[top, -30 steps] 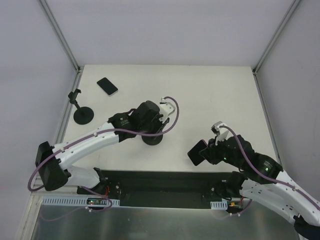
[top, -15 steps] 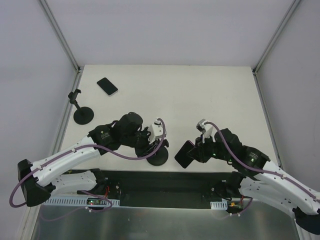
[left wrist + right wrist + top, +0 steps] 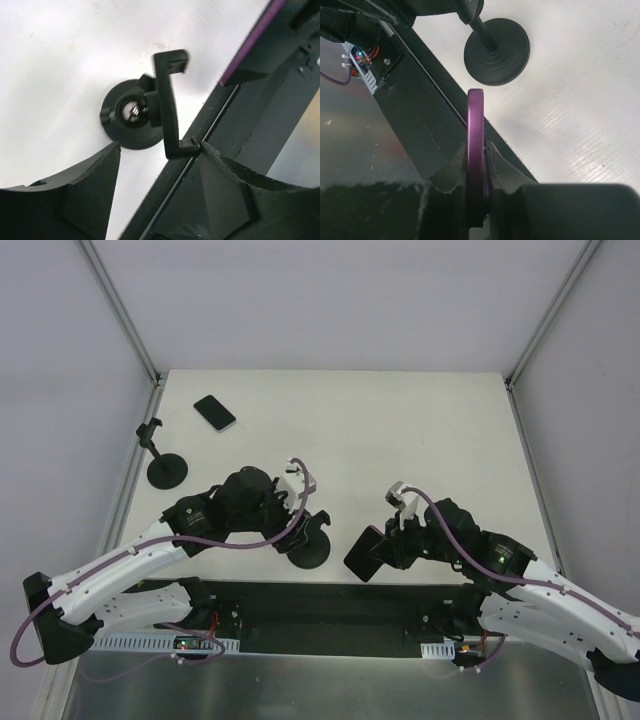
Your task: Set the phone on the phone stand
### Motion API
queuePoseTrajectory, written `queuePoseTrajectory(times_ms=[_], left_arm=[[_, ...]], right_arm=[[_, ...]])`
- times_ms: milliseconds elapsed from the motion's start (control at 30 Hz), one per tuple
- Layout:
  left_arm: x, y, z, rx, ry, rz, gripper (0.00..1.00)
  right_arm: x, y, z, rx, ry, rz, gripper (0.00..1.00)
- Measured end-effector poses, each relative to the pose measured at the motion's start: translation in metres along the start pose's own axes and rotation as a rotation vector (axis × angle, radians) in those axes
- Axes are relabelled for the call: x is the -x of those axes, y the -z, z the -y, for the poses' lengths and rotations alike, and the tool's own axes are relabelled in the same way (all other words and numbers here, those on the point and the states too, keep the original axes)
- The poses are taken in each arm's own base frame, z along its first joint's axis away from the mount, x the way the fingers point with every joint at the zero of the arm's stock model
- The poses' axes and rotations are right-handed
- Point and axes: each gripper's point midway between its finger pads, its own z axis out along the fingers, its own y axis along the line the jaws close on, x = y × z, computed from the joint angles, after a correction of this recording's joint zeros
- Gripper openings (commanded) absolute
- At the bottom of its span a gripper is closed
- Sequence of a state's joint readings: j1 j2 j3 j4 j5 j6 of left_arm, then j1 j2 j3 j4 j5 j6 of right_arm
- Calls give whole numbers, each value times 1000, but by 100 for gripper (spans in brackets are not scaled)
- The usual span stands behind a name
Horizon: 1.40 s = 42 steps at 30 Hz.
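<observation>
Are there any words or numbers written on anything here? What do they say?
No text can be read anywhere. The phone in the right gripper, the spare phone, the near stand and far stand look plain black; the circuit board is too blurred.

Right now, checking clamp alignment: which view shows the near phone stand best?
Left wrist: phone stand clamp and ball joint clear. Top external: mostly its base; right wrist: base and stem only.

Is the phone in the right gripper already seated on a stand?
No: the right wrist view shows the right gripper clamping the purple-edged phone edge-on, clear of the stand ahead.
</observation>
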State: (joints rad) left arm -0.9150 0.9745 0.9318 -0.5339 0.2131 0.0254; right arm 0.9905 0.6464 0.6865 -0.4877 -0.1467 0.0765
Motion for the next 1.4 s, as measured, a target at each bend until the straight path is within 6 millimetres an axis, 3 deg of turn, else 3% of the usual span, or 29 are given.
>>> queuePoseTrajectory(times_ms=[133,233,467,633,733,867,967,1333,1400], left_arm=[[-1,14,-7,98,193,86,75],[-4,18,-3,101,334,114,76],[-6,10,3,96,542,98,52],[-11,3,2,110,587,63,35],[-19,1,-3,151,598,26,35],[-26,6,-11,215,594,-6,48],[-24,13,-16,253,587,-5,50],[-18,36,-23,292,541,52,30],[-18,38,-22,289,532,60,30]], right_arm=[[1,0,-1,4,2,4,1],[3,-1,-2,8,4,13,1],[10,-5,-5,21,7,35,1],[10,-7,-8,37,9,30,1],[10,-7,-9,39,11,29,1],[10,-7,-8,36,18,20,1],[16,-9,-11,40,27,15,1],[45,-13,-52,127,134,-34,1],[50,-14,-60,143,170,-55,1]])
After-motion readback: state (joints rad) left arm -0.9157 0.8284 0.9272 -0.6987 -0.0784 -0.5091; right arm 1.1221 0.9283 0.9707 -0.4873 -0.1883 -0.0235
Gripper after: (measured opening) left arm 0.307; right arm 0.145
